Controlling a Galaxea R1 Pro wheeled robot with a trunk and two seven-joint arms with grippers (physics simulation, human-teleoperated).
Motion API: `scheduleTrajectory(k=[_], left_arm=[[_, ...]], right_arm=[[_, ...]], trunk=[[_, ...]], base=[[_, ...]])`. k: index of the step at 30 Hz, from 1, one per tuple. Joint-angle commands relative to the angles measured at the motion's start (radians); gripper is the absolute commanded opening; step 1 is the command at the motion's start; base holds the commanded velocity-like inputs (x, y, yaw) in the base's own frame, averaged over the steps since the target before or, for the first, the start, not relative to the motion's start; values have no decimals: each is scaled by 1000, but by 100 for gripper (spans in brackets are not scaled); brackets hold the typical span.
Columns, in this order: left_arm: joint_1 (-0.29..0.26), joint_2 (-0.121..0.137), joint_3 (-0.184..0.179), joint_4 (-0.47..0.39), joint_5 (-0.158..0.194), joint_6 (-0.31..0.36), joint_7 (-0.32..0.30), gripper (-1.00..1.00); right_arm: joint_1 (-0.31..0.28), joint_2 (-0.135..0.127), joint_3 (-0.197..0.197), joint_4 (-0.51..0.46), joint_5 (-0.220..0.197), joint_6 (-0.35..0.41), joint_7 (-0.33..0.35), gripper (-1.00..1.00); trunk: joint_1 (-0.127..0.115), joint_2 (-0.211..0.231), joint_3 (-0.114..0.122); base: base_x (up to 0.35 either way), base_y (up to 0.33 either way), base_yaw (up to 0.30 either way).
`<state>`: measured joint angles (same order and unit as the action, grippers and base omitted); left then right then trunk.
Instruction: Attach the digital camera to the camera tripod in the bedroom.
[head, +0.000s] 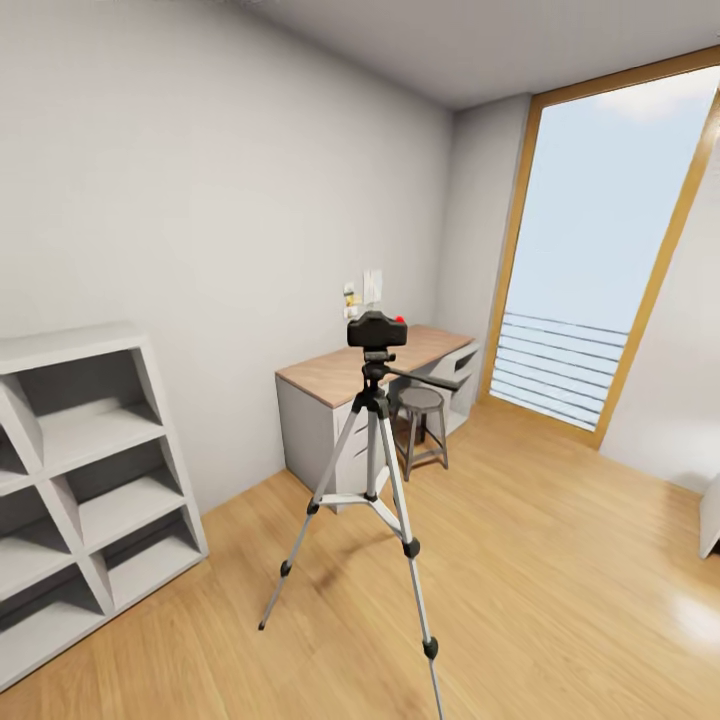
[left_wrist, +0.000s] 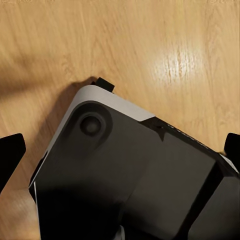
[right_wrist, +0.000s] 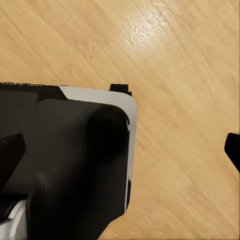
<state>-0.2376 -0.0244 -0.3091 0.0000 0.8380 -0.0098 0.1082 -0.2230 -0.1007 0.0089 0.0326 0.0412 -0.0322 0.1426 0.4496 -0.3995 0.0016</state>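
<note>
Shelf (head: 85, 470): standing at the left edge of the frame, against the wall.
Tripod (head: 375, 470): standing at centre, legs spreading on the wood floor (head: 560, 560).
Camera (head: 376, 329): sitting on the tripod's head, apparently attached.
Desk (head: 340, 375): showing behind the tripod, right of centre.
Left gripper (left_wrist: 120, 150): fingers hanging apart over the robot's base, holding nothing.
Right gripper (right_wrist: 120, 150): fingers hanging apart likewise, empty.
Risk: the base rolling forward could be clipping a near leg and toppling the tripod.

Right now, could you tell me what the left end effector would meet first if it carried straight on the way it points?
Probably the robot's own black and grey base, directly ahead; depth is unclear.
</note>
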Motion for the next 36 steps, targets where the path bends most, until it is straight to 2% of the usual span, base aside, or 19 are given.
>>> scheduleTrajectory(k=[1,7,36], left_arm=[[0,0,-8,0,7,-1,4,100],[0,0,-8,0,7,-1,4,100],[0,0,-7,0,7,-1,0,100]], right_arm=[[10,6,0,3,4,-4,-6,100],[31,17,0,3,-9,-15,-20,100],[33,18,0,3,-14,-17,-21,100]], trunk=[[0,-1,1],[0,-1,11],[0,-1,58]], base=[[0,0,0],[0,0,0],[0,0,0]])
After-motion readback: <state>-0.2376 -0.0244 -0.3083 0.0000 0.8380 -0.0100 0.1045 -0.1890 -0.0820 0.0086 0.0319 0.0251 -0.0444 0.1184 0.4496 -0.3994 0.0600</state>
